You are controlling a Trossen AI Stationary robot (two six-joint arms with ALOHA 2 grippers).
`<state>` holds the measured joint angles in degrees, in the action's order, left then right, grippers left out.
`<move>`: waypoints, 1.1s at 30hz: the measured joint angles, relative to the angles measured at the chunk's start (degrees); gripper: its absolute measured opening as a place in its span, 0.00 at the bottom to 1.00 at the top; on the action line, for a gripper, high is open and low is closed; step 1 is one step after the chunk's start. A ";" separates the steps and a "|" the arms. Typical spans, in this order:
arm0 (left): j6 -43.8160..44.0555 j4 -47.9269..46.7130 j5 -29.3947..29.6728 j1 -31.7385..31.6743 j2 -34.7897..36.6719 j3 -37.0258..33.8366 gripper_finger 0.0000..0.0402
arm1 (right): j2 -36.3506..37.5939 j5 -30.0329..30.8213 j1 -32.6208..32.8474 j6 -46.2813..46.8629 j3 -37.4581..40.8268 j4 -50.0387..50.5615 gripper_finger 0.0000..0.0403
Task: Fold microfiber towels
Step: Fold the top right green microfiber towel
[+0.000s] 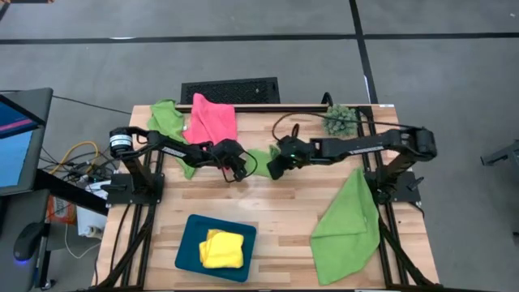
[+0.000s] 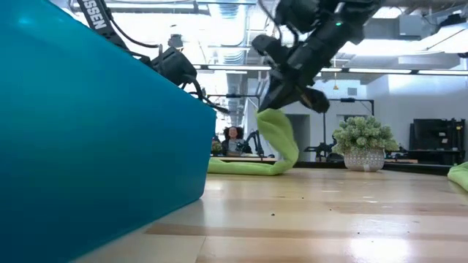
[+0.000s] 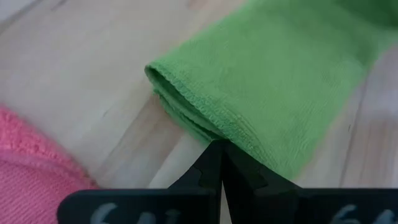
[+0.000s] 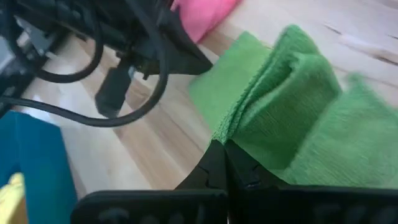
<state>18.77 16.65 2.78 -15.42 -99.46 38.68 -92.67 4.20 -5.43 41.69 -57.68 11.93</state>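
green towel (image 1: pixel 261 156) pinched mid-desk by both end effectors, left (image 1: pixel 240 172) and right (image 1: pixel 276 170) | hemmed edge seen | front desk (image 1: pixel 284 212) not bare

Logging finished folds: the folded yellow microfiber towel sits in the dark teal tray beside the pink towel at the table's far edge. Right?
Not quite. The high view shows the folded yellow microfiber towel in the dark teal tray at the near edge; the pink towel lies at the far edge.
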 joint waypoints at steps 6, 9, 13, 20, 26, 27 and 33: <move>0.49 1.08 0.01 0.02 -0.02 0.00 0.00 | -6.88 -2.94 -0.90 -5.24 -7.48 -0.39 0.01; 0.54 1.23 0.01 0.02 0.00 0.00 0.00 | -9.92 -4.85 -1.62 -6.96 -10.41 -0.23 0.01; 0.50 1.40 -0.46 0.02 0.00 0.00 0.00 | -12.43 -6.02 -2.39 -8.36 -12.15 -0.42 0.01; 1.00 4.97 -1.66 0.02 0.00 0.00 0.00 | -12.84 -7.49 -3.38 -9.57 -12.60 -0.78 0.02; 1.45 7.07 -2.09 0.04 -0.01 0.02 0.00 | -12.84 -7.49 -3.41 -10.42 -12.60 -1.71 0.09; 1.45 6.89 -2.09 0.04 0.00 0.02 0.00 | -12.84 -7.49 -3.41 -10.44 -12.59 -1.71 0.11; 1.45 2.51 -2.16 -0.14 0.46 0.02 0.00 | -12.84 -7.46 -3.83 -11.80 -12.57 -1.82 0.23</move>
<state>20.23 19.16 0.62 -15.56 -99.01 38.70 -105.51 -3.27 -9.26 29.89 -70.26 10.10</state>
